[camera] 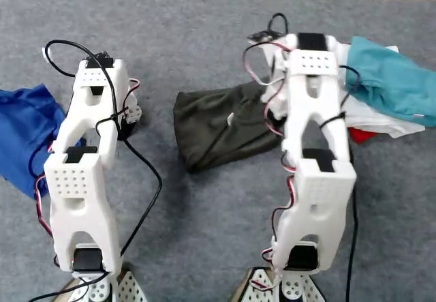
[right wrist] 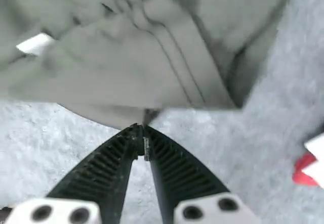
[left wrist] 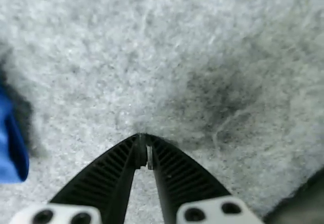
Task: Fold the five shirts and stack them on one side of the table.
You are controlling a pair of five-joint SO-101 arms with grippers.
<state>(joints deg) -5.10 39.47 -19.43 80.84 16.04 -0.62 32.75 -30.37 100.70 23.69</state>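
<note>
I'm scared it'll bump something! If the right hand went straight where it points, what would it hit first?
Probably the dark green shirt, whose edge lies just ahead of the right hand. Depth is unclear, so it might touch the grey table first.

Closed claw [left wrist: 142, 153] over grey felt [left wrist: 202, 57]

Nothing here can be read. The only labels about are small white tags [right wrist: 34, 44] on the olive and teal shirts, and from where I stand any print on them is too small to make out.
</note>
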